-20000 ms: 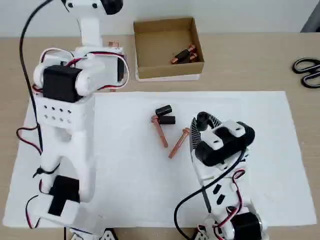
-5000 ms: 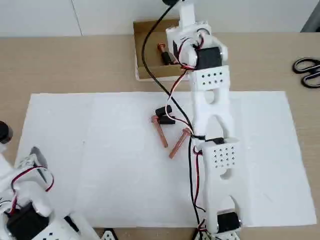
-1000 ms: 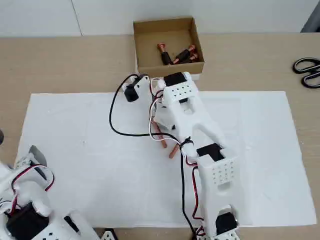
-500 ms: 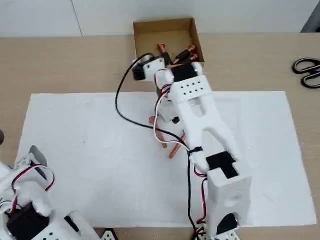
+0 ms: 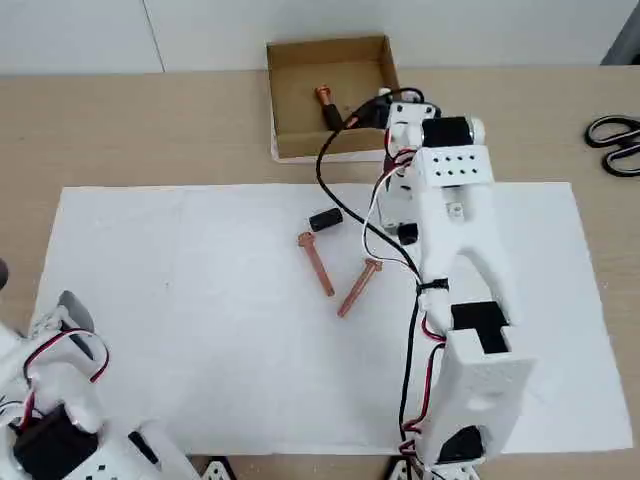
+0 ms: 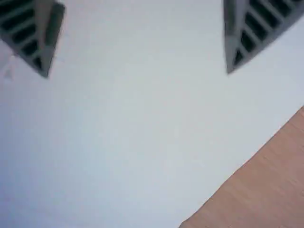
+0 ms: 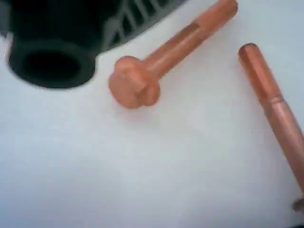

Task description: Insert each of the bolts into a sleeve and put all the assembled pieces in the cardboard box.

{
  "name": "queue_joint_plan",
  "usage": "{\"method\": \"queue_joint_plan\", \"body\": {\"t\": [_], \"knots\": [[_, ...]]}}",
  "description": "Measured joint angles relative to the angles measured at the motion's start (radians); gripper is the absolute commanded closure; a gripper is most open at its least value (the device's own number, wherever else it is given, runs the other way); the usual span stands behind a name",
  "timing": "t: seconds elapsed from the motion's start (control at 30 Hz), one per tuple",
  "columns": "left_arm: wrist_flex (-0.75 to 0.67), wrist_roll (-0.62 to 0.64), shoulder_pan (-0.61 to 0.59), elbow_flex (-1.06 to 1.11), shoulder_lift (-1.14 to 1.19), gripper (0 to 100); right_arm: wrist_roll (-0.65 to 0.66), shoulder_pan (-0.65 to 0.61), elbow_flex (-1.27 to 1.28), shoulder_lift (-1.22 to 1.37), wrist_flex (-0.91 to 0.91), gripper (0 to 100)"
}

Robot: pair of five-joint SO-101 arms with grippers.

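Parts count: two loose bolts, two sleeves, one cardboard box, one white sheet.

The right gripper point(image 7: 76, 28) is hanging over the white sheet point(image 5: 200, 330), at 1 o'clock from the sheet's centre. Its fingers are clamping one black sleeve, the held sleeve point(image 7: 47, 61).

The loose sleeve point(image 5: 325, 219) is lying on the sheet at 12 o'clock from centre. Just below it, the first bolt point(image 5: 318, 265) and the second bolt point(image 5: 358, 287) are lying near each other without touching, the second at 4 o'clock from the first.

The cardboard box point(image 5: 290, 60) is sitting on the table at 12 o'clock, beyond the sheet. One assembled piece point(image 5: 328, 108) is showing inside it. The right arm is covering the box's 3 o'clock side.

The left gripper point(image 6: 137, 71) is hovering at the sheet's 8 o'clock corner, fingers spread apart and holding nothing.

One pair of scissors point(image 5: 615, 143) is lying at 2 o'clock.
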Motion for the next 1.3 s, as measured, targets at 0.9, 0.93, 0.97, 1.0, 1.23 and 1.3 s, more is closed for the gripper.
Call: {"method": "queue_joint_plan", "body": {"t": [0.9, 0.93, 0.97, 1.0, 1.23, 1.3], "knots": [[0.017, 0.0, 0.0, 0.0, 0.0, 77, 0.0, 0.021, 0.296, 0.0, -0.212, 90.5], [0.017, 0.0, 0.0, 0.0, 0.0, 77, 0.0, 0.021, 0.299, 0.0, -0.212, 90.5], [0.017, 0.0, 0.0, 0.0, 0.0, 77, 0.0, 0.021, 0.299, 0.0, -0.212, 90.4], [0.017, 0.0, 0.0, 0.0, 0.0, 77, 0.0, 0.021, 0.304, 0.0, -0.212, 90.3], [0.017, 0.0, 0.0, 0.0, 0.0, 77, 0.0, 0.02, 0.305, 0.025, -0.241, 89.0], [0.017, 0.0, 0.0, 0.0, 0.0, 77, 0.0, 0.02, 0.305, 0.04, -0.245, 85.5]]}}
